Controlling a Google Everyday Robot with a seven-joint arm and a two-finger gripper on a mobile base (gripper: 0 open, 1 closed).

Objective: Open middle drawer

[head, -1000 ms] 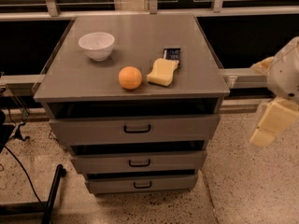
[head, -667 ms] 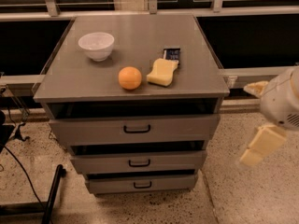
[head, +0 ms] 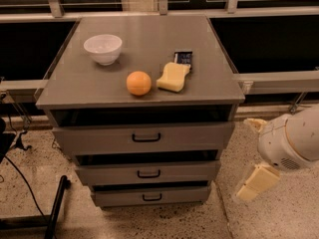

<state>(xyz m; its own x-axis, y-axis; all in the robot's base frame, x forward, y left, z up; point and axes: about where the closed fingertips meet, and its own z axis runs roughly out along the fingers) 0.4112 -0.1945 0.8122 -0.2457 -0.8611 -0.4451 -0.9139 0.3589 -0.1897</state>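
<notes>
The middle drawer [head: 148,173] is a grey flat front with a small black bar handle [head: 148,174]. It sits between the taller top drawer [head: 144,138] and the narrow bottom drawer [head: 151,196], and its front lines up with theirs. My gripper [head: 255,183] hangs low at the right of the cabinet. It is about level with the middle and bottom drawers, and apart from them. The white arm [head: 291,138] above it reaches in from the right edge.
On the cabinet top [head: 144,44] stand a white bowl [head: 103,48], an orange [head: 138,82], a yellow sponge [head: 173,77] and a small dark packet [head: 183,58]. A black stand leg [head: 56,205] and cables lie on the speckled floor at the left. A rail runs behind.
The arm and gripper have come down from beside the cabinet top to the level of the lower drawers. The drawers and the things on top have not moved.
</notes>
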